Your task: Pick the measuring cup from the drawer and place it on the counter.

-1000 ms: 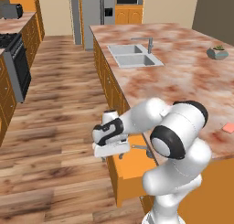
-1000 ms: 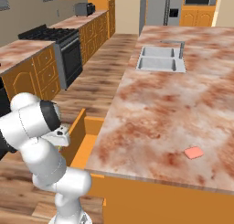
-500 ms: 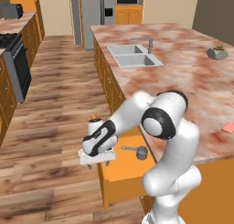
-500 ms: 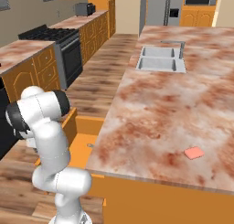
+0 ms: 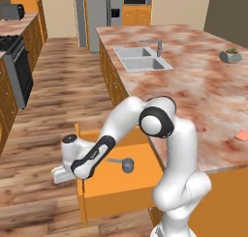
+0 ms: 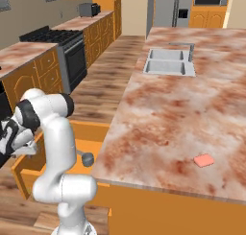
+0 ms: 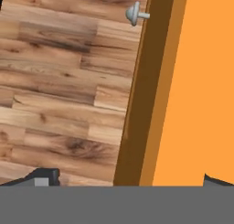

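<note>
wood-plank kitchen floor (image 5: 53, 100) runs between the cabinets, and the large stone counter marbled in reddish-brown and cream (image 5: 203, 91) fills the side from 12 to 4 o'clock in the left base view, carrying a grey double sink (image 5: 139, 58), a grey-blue bowl with a green plant (image 5: 229, 55) and a flat pink rectangular block (image 6: 204, 160). at 6 o'clock below the counter edge the wide shallow orange wooden drawer (image 5: 99, 185) stands pulled out. inside it, towards its counter-side end, lies the small dull-grey round measuring cup (image 5: 127, 164), apart from the walls. the two-finger gripper (image 5: 59, 173) hangs over the floor just beyond the drawer's front panel, at 9 o'clock from the cup; it grasps nothing, its dark fingertips (image 7: 43, 177) spread wide. the drawer's small metal handle (image 7: 136, 14) shows at 12 o'clock in the hand view.
</note>
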You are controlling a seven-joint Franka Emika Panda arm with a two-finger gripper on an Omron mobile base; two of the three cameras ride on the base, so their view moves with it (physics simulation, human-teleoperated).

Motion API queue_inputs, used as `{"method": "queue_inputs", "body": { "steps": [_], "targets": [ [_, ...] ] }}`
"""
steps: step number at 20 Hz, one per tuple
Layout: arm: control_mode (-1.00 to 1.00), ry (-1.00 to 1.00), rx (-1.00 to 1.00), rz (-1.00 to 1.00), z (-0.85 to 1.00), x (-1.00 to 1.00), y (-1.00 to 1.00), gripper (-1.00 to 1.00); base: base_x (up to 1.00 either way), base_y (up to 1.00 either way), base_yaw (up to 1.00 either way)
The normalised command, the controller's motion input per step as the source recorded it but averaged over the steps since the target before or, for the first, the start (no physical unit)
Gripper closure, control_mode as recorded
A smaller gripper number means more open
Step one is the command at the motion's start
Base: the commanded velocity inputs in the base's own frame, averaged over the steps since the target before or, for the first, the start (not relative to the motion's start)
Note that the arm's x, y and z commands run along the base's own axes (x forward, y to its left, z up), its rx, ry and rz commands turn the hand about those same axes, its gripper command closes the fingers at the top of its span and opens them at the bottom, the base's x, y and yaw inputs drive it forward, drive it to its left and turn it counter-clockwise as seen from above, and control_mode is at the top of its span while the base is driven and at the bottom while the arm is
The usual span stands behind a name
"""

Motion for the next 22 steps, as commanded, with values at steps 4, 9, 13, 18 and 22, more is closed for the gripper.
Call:
{"method": "queue_inputs", "body": {
  "steps": [4,9,13,18,22],
  "targets": [
    [-1.00,-0.32,0.15,0.27,0.89,0.00,0.28,-1.00,0.00,0.00,0.00],
    [-1.00,-0.29,0.31,0.34,1.00,0.03,-0.21,-1.00,0.00,0.00,0.00],
    [-1.00,-0.17,0.20,0.34,1.00,0.10,-0.68,-1.00,0.00,0.00,0.00],
    [-1.00,-0.08,0.05,0.20,1.00,0.17,-0.92,-1.00,0.00,0.00,0.00],
    [-1.00,0.00,0.00,0.03,1.00,0.30,-1.00,-1.00,0.00,0.00,0.00]
  ]
}}
